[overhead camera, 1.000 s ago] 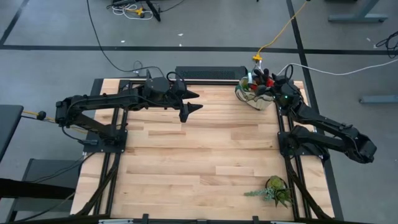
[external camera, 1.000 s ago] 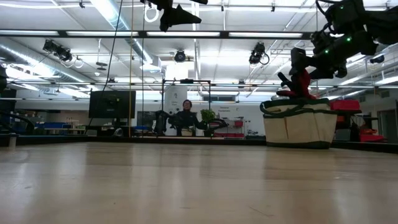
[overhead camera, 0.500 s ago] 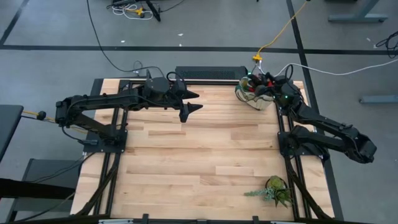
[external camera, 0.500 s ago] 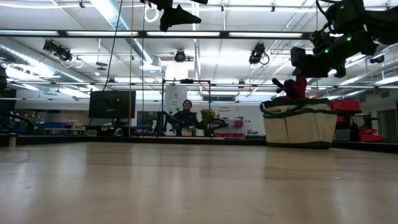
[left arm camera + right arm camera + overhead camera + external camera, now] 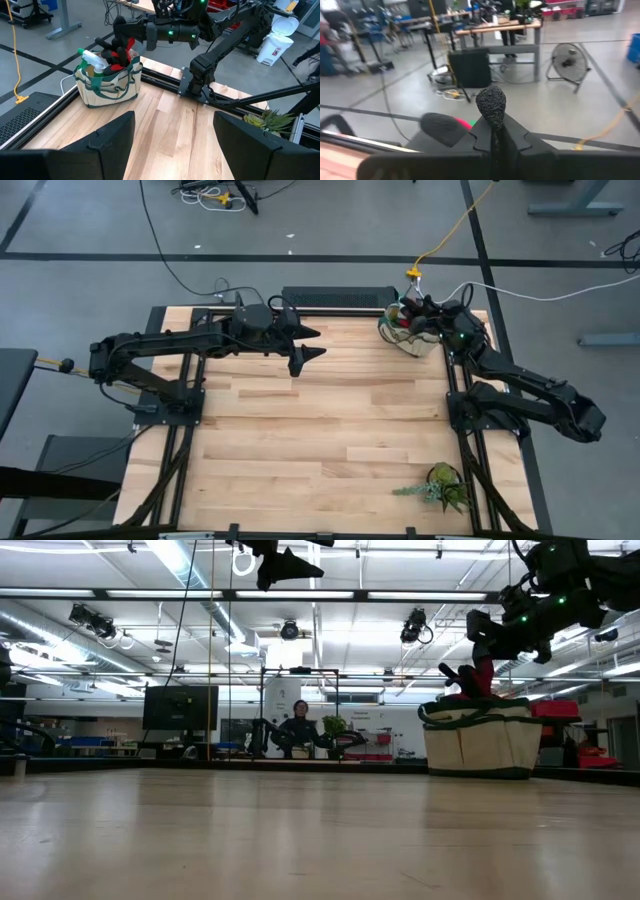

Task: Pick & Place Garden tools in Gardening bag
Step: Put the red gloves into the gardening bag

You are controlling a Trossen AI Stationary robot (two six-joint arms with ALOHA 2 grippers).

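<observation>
The gardening bag (image 5: 405, 335), beige with green trim, stands at the table's far right corner (image 5: 480, 740). Red-and-black gloves (image 5: 119, 52) and a green-and-white plastic piece (image 5: 90, 57) stick out of its mouth. My right gripper (image 5: 120, 31) hovers just over the bag's mouth, shut (image 5: 492, 131). A black glove fingertip (image 5: 491, 102) stands right at its tips. My left gripper (image 5: 312, 343) waits open, high over the far middle of the table (image 5: 172, 135), with nothing between its fingers. My right gripper has its shut fingers (image 5: 507, 137) right below the black glove fingertip (image 5: 491, 107). I cannot tell whether they pinch it or only stand next to it. The glove stays in the bag's mouth, its fingers pointing up.
A leafy green plant (image 5: 440, 485) lies near the table's front right edge. Bare wooden boards (image 5: 320, 430) fill the middle of the table. The right arm's base (image 5: 192, 82) stands beside the bag. A person sits far off in the room behind (image 5: 298, 725).
My right gripper has shut over the bag and has risen slightly, shifting a little toward the far edge. The red of the gloves now shows lower at the bag's mouth.
</observation>
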